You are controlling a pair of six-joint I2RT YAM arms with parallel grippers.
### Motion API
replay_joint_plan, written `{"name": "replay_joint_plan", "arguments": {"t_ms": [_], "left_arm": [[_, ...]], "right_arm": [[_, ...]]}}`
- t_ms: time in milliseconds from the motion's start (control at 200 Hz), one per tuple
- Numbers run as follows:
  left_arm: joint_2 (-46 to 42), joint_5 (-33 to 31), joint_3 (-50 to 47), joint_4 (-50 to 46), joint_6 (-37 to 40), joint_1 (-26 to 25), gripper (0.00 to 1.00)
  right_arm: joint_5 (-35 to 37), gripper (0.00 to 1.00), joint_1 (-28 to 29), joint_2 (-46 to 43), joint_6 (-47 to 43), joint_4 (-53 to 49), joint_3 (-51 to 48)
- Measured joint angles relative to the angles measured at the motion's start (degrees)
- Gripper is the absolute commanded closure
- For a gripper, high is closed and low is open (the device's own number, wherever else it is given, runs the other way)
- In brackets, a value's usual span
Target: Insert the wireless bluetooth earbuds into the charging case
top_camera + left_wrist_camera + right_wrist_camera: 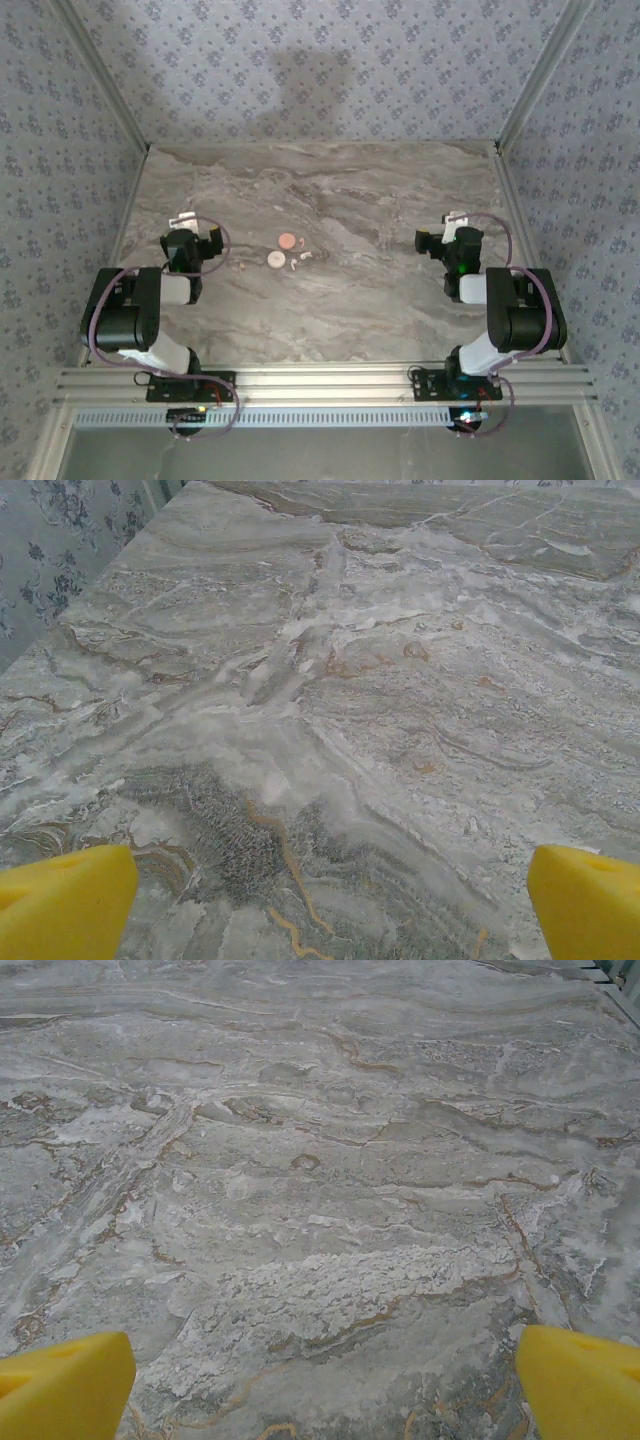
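Two tiny white earbuds (pixel 293 263) (pixel 305 257) lie close together on the marble table (pixel 380 290), left of centre. Just left of them is a white round disc (pixel 274 260), with a pink round disc (pixel 288 240) behind it; I cannot tell which one is the charging case. My left gripper (pixel 198 228) hovers left of this group, apart from it. It is open in the left wrist view (pixel 330 910), with bare marble between its yellow fingertips (pixel 65 900). My right gripper (pixel 440 228) is far to the right, also open (pixel 325 1390), with nothing between its yellow fingertips (pixel 585 1385).
Patterned walls with metal rails (pixel 110 110) close the table on the left, back and right. An aluminium frame (pixel 320 385) carrying both arm bases runs along the near edge. A tiny pale speck (pixel 240 266) lies left of the white disc.
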Motion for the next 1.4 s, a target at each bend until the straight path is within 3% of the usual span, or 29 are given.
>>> {"name": "replay_joint_plan", "arguments": {"t_ms": [440,635,1219,1314,1404], "left_arm": [[0.0,0.0,0.0,0.0,0.0,0.0,0.0],[0.0,0.0,0.0,0.0,0.0,0.0,0.0],[-0.02,1.33,0.09,-0.22,0.46,0.0,0.02],[-1.11,1.4,0.92,-3.13,1.01,-0.39,0.07],[-5.6,-0.11,4.28,-12.81,0.7,-1.68,0.11]], "right_arm": [[2.19,0.0,2.08,-0.28,-0.9,-1.38,0.39],[0.96,0.0,-0.33,-0.83,-0.76,-3.04,2.23],[0.5,0.0,-0.33,-0.87,-0.66,-3.89,2.23],[0.52,0.0,-0.33,-0.87,-0.66,-3.91,2.23],[0.5,0.0,-0.33,-0.87,-0.63,-3.91,2.23]]}}
